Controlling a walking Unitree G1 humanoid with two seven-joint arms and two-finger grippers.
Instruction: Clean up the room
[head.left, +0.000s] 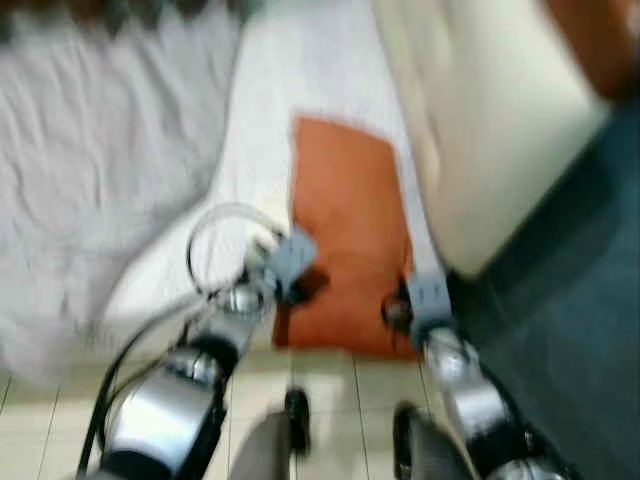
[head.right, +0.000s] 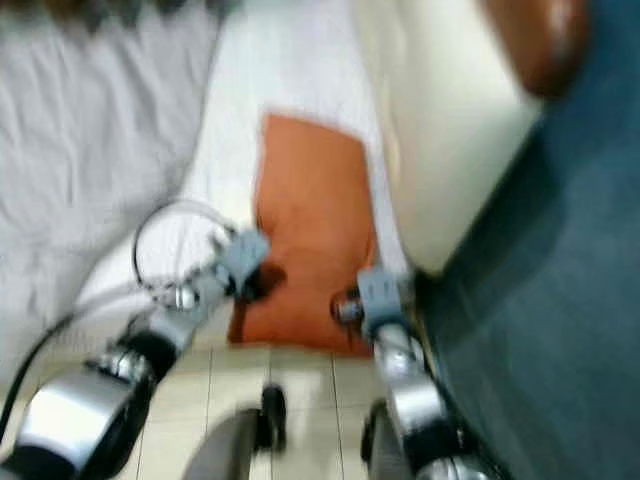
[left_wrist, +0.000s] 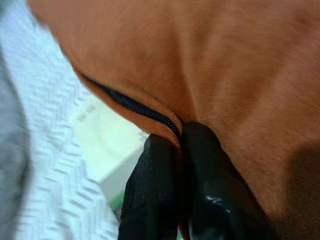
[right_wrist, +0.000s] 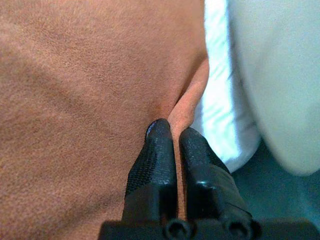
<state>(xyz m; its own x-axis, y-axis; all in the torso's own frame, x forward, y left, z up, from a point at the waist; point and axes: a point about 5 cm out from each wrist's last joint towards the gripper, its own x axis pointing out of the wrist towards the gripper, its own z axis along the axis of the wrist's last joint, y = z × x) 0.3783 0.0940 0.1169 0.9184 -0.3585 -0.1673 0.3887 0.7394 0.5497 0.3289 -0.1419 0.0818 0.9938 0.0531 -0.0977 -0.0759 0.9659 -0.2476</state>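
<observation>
An orange cushion cover (head.left: 345, 235) is held up by its near end, tilted over the white bedding (head.left: 130, 170), its near edge at the bed's edge. My left gripper (head.left: 292, 288) is shut on the cover's near left corner; in the left wrist view the fingers (left_wrist: 200, 165) pinch the seam beside a black zipper (left_wrist: 135, 106). On the near right corner my right gripper (head.left: 400, 312) is shut, and the right wrist view shows both fingertips (right_wrist: 160, 137) clamping a fold of the orange fabric (right_wrist: 80, 110). The eye views are blurred.
A cream headboard or cushion (head.left: 490, 120) rises to the right of the bed. Dark teal floor (head.left: 570, 310) lies at the right, pale tiled floor (head.left: 330, 400) below the bed edge. A cable loop (head.left: 215, 240) arcs off my left wrist.
</observation>
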